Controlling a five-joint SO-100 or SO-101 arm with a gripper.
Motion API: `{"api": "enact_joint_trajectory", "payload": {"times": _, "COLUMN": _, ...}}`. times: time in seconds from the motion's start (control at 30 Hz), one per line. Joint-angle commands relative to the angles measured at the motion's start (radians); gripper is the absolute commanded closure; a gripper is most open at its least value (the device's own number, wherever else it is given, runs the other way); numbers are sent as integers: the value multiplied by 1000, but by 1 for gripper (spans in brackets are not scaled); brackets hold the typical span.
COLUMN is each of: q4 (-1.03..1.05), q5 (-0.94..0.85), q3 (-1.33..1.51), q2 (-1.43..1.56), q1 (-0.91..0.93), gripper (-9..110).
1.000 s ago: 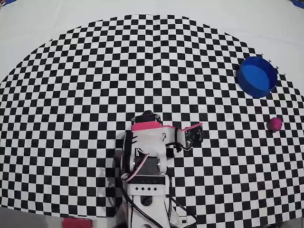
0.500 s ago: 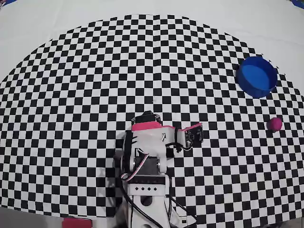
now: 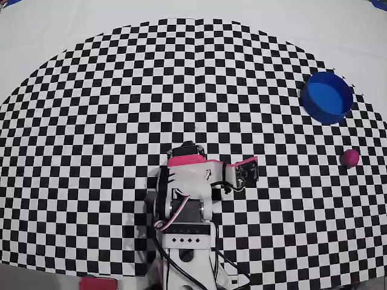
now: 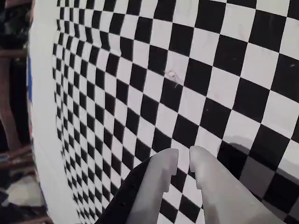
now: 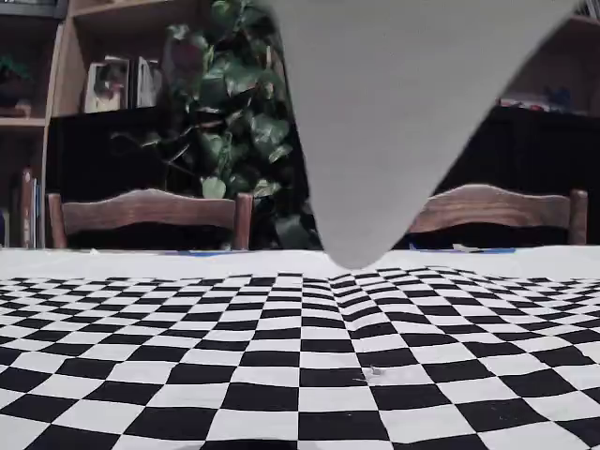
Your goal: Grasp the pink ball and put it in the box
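A black-and-white checkered cloth covers the desk; wooden chairs stand behind. The small magenta-pink ball lies near the round blue box. Jaws nearly together, empty.

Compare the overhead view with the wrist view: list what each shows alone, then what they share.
Only overhead: the pink ball lying on the checkered mat, apart from the blue box, and the folded arm. Only wrist: the tool with fingertips nearly together, nothing between them. Both: the checkered mat.
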Motion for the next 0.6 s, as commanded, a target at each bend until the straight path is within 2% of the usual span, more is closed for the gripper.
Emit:
{"api": "enact_joint_trajectory", "payload": {"times": 0.0, "q4": 2, "q5": 2, "q3": 8, "q2": 18, "q1": -5, "gripper": 101}}
{"api": "enact_joint_trajectory", "payload": {"times": 0.57, "q4": 3, "q5": -5, "q3": 8, "q2": 18, "q1": -18, "gripper": 101}}
